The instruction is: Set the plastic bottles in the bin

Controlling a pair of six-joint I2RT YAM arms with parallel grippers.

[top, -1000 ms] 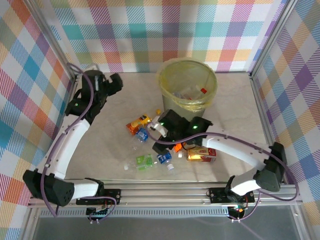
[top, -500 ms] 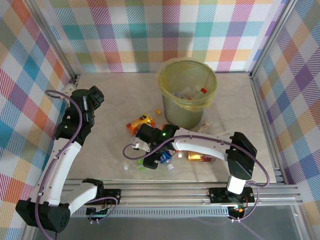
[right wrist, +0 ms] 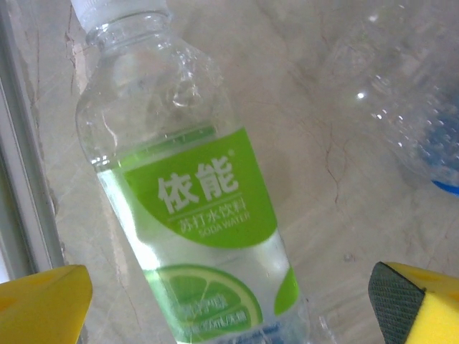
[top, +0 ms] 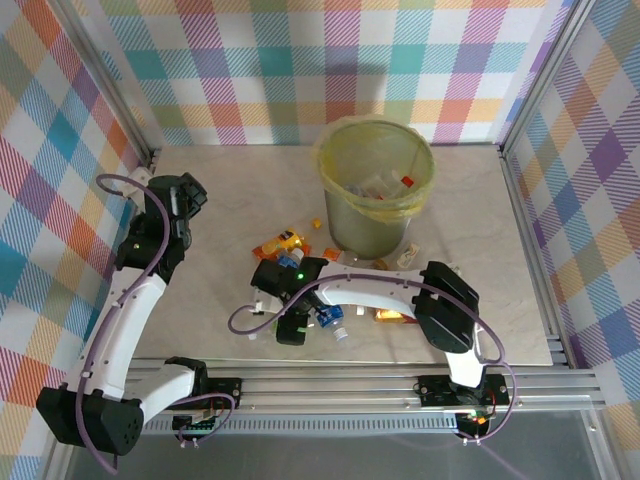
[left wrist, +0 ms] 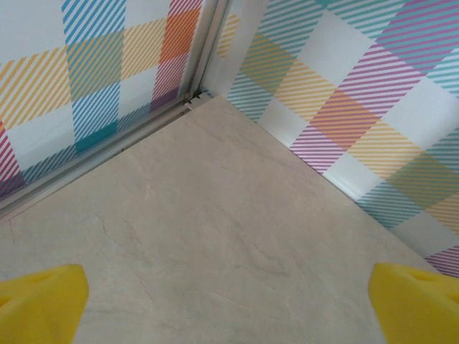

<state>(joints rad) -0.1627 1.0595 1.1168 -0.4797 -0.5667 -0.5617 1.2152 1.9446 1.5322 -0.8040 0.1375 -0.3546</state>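
Bright even daylight, soft faint shadows, right wrist close-up slightly blurred, mild glare

You've got a clear glossy plastic green-label bottle (right wrist: 179, 143), matt stone-look tabletop (left wrist: 229, 236), translucent smooth plastic bin (top: 372, 228) with crinkly film liner (top: 326, 160), matt yellow fingertips (right wrist: 43, 307), brushed metal rail (top: 330, 386)

— Where do we see the bin (top: 366, 226)?
— At the far middle of the table (top: 245, 190), with some bottles lying inside it.
— And the loose bottles (top: 331, 318)?
— We see them heaped just in front of the bin, an orange one (top: 277, 244) farthest left.
— Our right gripper (top: 288, 322)?
— Low over the heap's near left end; its jaws are open. Our left gripper (top: 183, 195) hangs near the left wall, well apart.
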